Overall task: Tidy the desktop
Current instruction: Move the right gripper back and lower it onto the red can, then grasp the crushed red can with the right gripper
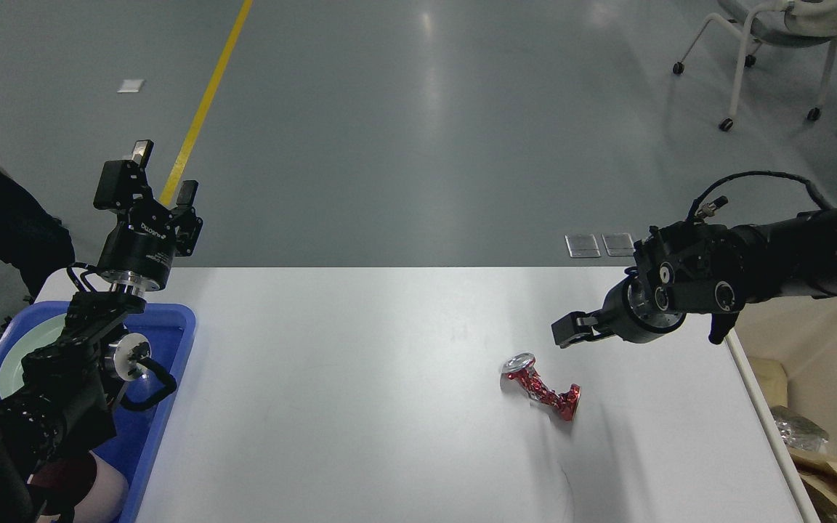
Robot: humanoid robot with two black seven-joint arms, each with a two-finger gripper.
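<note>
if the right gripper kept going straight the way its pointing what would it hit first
The right gripper points leftward, slightly down, over the desktop. The crushed red can lies below and just left of its tips, probably under that line. It would likely meet bare tabletop first, though depth is unclear.

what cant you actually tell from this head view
- Right gripper, head view: seen side-on and dark, so its fingers cannot be told apart; open or shut is unclear.
- Blue tray: the left arm covers most of it, and the frame edge cuts off its near end, so its contents are mostly hidden.
- Beige bin: cut off by the right edge; its contents show only partly.
- Crushed red can: too small to read any label.
</note>
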